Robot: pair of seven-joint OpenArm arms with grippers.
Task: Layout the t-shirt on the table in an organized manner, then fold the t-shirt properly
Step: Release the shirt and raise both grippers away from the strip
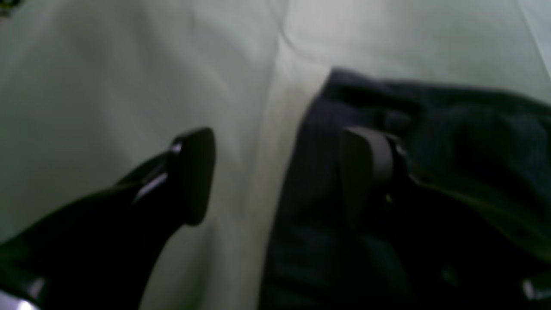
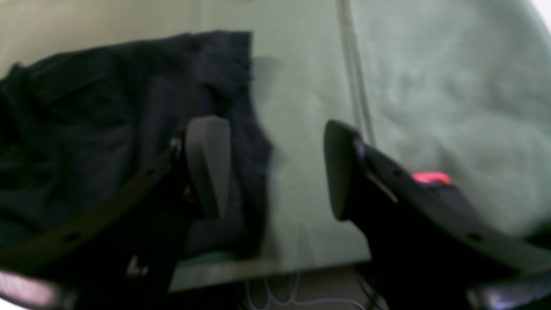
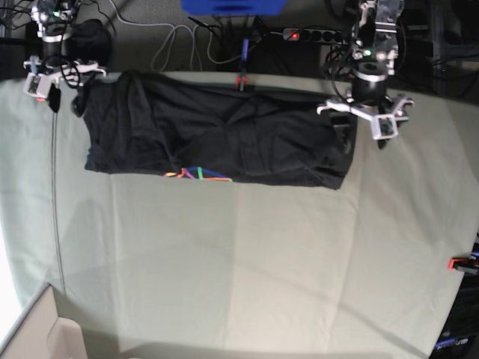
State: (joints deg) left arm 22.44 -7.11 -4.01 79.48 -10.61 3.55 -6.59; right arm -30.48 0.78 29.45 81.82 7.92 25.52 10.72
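From the left wrist, the left gripper [image 1: 275, 174] gaped open, one pad over soft charcoal t-shirt [image 1: 430, 172], the other over pale desk [image 1: 129, 64]. The right gripper [image 2: 275, 168] gaped likewise at the desk's edge. Overhead, the shirt lay as a folded band along the far side.

A blue object [image 3: 233, 7] sits at the top centre of the base view, beyond the far edge of the work surface. To its right lies a dark power strip [image 3: 313, 34] with a lit red switch. Pale cables [image 3: 176, 37] loop across the floor to the left of the blue object. A black bundle [image 3: 91, 37] lies near the top left corner. A pale cardboard box [image 3: 34, 333] occupies the bottom left corner.
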